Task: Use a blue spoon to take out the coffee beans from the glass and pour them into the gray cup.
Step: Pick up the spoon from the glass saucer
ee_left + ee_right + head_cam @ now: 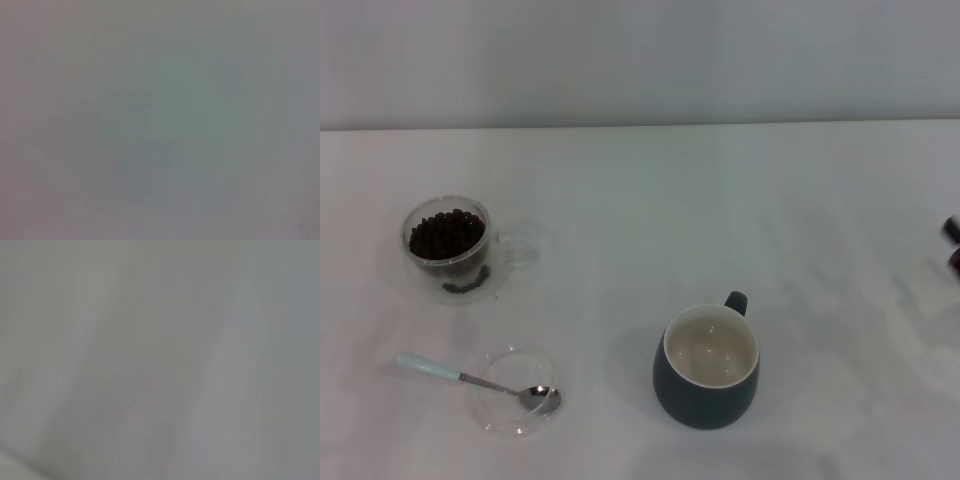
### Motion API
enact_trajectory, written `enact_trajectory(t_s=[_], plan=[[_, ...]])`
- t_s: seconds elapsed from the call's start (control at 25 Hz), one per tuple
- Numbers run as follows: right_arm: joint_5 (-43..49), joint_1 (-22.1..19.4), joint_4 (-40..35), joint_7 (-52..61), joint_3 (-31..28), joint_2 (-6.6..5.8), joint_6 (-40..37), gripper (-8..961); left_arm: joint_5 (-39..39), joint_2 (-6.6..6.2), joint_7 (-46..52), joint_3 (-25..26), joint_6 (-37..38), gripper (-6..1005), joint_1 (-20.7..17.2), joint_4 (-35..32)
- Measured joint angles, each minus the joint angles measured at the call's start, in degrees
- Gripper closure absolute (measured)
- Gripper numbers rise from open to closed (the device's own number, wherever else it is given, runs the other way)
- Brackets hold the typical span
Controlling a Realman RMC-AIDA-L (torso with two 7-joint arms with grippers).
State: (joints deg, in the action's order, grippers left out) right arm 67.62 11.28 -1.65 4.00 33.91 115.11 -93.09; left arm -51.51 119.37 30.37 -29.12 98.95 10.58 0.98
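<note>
**Spoon at rest, both cups untouched**

The glass [447,247] was seen standing at the desk's [720,190] far left, filled with coffee beans [446,233], its handle turned toward the right; the blue spoon [480,381] was laid nearer the robot, its metal bowl inside a shallow clear dish [517,392], its pale handle jutting out to the left; the gray cup [707,366] was set upright right of the dish, well apart, its cream inside bare, its handle pointed away. A dark part of the right pincer [953,245] was glimpsed at the right edge; its opening could not be told; the left pincer was not seen; only plain blur was given by both wrist views.
</note>
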Motion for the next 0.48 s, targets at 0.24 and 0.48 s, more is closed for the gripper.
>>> enact_trajectory(t_s=[0.24, 0.48], plan=[[-10.1, -1.3, -5.2, 4.6, 0.0, -0.25, -1.1, 422, -0.5, 0.16, 5.8, -0.4, 6.2, 289, -1.5, 7.5], [-14.8, -2.4, -9.4, 5.1, -0.2, -0.5, -0.6, 422, -3.9, 0.49, 12.4, -2.5, 7.3, 289, -3.3, 13.0]])
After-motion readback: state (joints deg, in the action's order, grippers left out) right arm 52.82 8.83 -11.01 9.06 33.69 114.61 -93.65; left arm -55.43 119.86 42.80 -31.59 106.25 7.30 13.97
